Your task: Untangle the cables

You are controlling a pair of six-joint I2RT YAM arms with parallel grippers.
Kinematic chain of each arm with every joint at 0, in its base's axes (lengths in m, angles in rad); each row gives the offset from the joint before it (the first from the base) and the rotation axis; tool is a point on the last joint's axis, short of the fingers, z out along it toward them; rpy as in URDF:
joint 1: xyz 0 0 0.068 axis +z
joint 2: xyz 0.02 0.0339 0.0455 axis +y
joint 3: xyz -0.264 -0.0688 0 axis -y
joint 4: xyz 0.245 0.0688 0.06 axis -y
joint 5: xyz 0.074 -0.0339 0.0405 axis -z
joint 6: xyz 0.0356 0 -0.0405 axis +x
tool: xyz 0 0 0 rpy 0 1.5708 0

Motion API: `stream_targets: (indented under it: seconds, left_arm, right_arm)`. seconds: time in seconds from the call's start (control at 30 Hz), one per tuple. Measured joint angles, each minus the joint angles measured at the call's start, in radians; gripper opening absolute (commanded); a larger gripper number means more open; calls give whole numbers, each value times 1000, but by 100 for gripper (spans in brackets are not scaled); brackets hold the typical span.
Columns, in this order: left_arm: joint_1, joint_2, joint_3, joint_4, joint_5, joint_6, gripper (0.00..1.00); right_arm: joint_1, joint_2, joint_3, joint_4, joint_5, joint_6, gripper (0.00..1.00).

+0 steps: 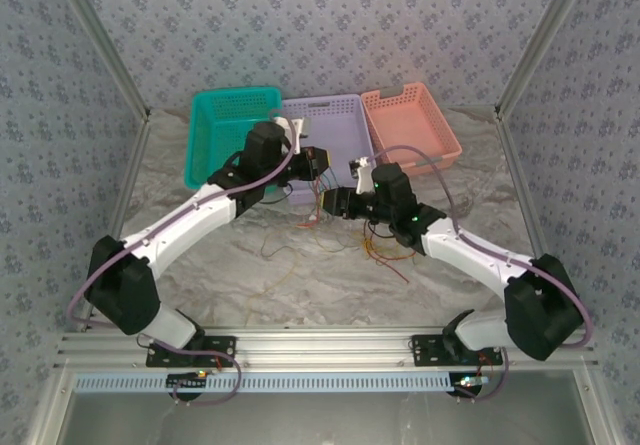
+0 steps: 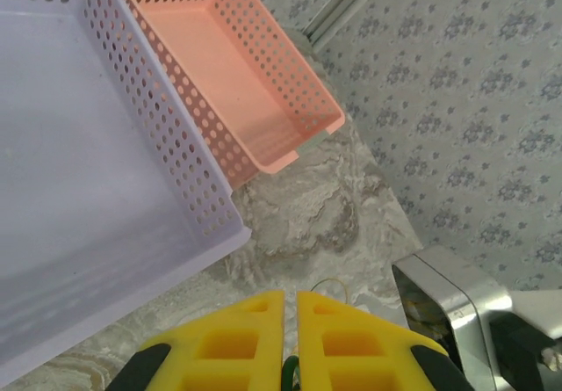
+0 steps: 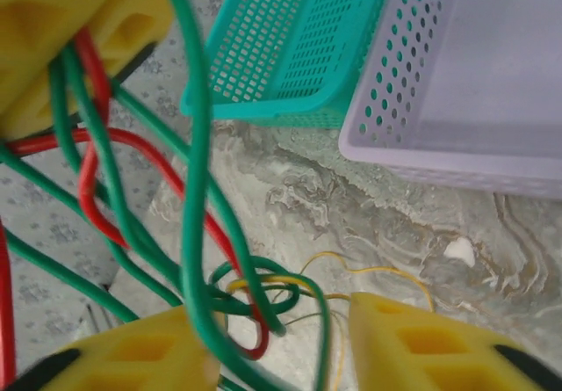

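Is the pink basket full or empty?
Empty. The pink basket has a bare floor, with no cables in it.

No legible text, labels, brands, numbers or signs to report.
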Motion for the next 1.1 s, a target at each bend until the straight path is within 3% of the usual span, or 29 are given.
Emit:
stream_targets:
  seconds: [0.03,0.1,0.2,0.27,0.43,0.6,0.7,0.83,0.93,1.1]
  left_arm:
    - [0,2,0,-6,-2,0,2]
    - [0,0,0,-22,-18,-2,18]
    - [-8,-24,-3,-53,-39,-12,57]
    - [-18,-57,-11,-85,-64,-27,67]
    - [-25,-204,-43,-203,-181,-51,67]
    - [-40,-348,-146,-374,-295,-134,48]
    - [-99,-380,-266,-478,-335,-211,44]
    - [-239,-338,-454,-528,-343,-320,43]
    - [-320,-226,-494,-523,-335,-371,38]
    - [-316,-48,-493,-463,-349,-404,34]
  right_arm:
    - [0,5,0,4,-3,7,0]
    - [0,5,0,3,2,24,0]
    - [-9,-10,-10,0,40,27,0]
    - [-23,-43,-34,3,64,29,0]
    - [-82,-120,-103,-31,141,39,0]
    - [-92,-154,-120,-95,196,36,0]
    - [-92,-186,-130,-124,221,30,0]
    - [-92,-214,-142,-147,242,24,0]
    - [-89,-222,-150,-156,251,24,0]
    - [-71,-246,-150,-184,266,24,0]
